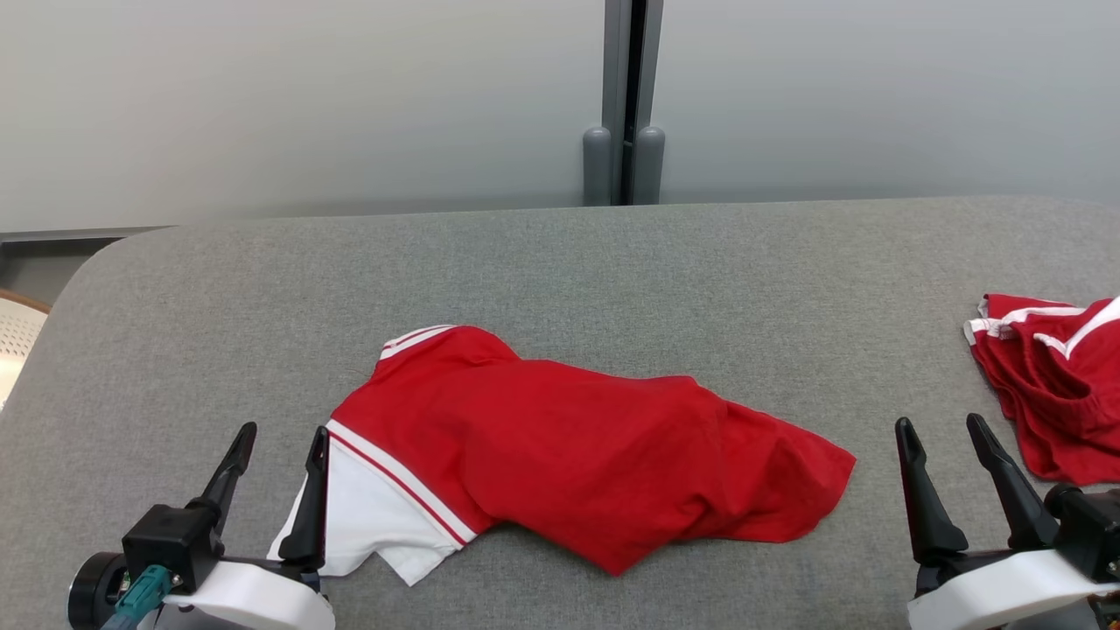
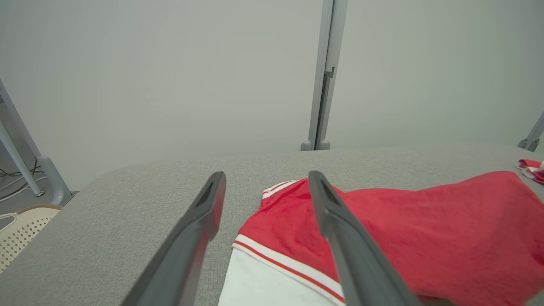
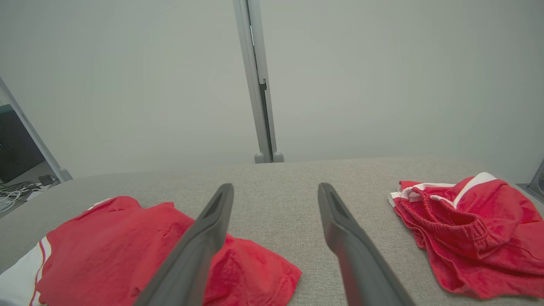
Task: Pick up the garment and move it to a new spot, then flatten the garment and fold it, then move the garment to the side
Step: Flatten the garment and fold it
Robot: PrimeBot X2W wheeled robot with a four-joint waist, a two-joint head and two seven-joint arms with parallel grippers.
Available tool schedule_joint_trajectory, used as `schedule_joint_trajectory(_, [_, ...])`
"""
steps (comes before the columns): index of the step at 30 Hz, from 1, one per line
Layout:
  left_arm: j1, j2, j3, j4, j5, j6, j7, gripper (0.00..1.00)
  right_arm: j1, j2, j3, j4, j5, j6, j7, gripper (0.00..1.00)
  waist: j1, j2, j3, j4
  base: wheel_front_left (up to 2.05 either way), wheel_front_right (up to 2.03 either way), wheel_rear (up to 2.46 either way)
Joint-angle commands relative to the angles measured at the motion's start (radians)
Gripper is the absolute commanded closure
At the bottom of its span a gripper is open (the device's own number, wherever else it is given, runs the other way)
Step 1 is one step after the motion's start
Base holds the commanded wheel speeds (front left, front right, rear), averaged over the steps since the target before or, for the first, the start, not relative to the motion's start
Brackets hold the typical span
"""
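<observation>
On my head camera the red garment (image 1: 560, 446) lies crumpled on the grey padded table (image 1: 612, 262), near the middle and a little toward my left, with its white panel and red-and-white striping at the near left end. My left gripper (image 1: 285, 430) sits at that end with its fingers spread wide, gripping nothing; its inner finger crosses the white panel, but I cannot tell whether it touches the cloth. My right gripper (image 1: 939, 423) is also spread and empty, over bare table between the garment's right hem and a second red piece (image 1: 1059, 385) with white trim, bunched at the table's right edge. A grey post (image 1: 624, 105) stands behind the table
</observation>
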Motion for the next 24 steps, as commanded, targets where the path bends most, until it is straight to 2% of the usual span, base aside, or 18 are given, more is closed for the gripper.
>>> schedule_joint_trajectory(1, [0.007,0.008,0.001,-0.003,0.006,0.005,0.004,0.00,-0.001,0.000,-0.003,-0.001,0.003,0.000,-0.005,0.00,0.0000,0.0000,0.000,0.000,0.00,0.00,0.00])
schedule_joint_trajectory(9, [-0.021,0.006,-0.007,-0.026,0.008,0.012,0.008,0.00,0.021,-0.002,-0.002,0.067,0.008,0.000,0.018,0.00,0.0000,0.0000,0.021,0.015,0.00,0.00,0.00])
schedule_joint_trajectory(22, [-0.104,-0.014,-0.026,-0.046,0.022,0.005,-0.013,0.00,-0.075,0.009,0.068,0.412,0.071,0.000,-0.006,0.00,0.0000,0.0000,0.118,0.046,0.00,0.00,0.00])
schedule_joint_trajectory(23, [-0.106,-0.015,-0.028,-0.044,0.022,0.003,-0.014,0.00,-0.091,0.010,0.075,0.427,0.082,0.000,-0.020,0.50,0.0000,0.0000,0.120,0.048,0.00,0.00,0.00])
schedule_joint_trajectory(24, [-0.108,-0.016,-0.030,-0.042,0.022,0.002,-0.016,0.00,-0.099,0.010,0.084,0.442,0.090,0.000,-0.025,0.77,0.0000,0.0000,0.122,0.049,0.00,0.00,0.00])
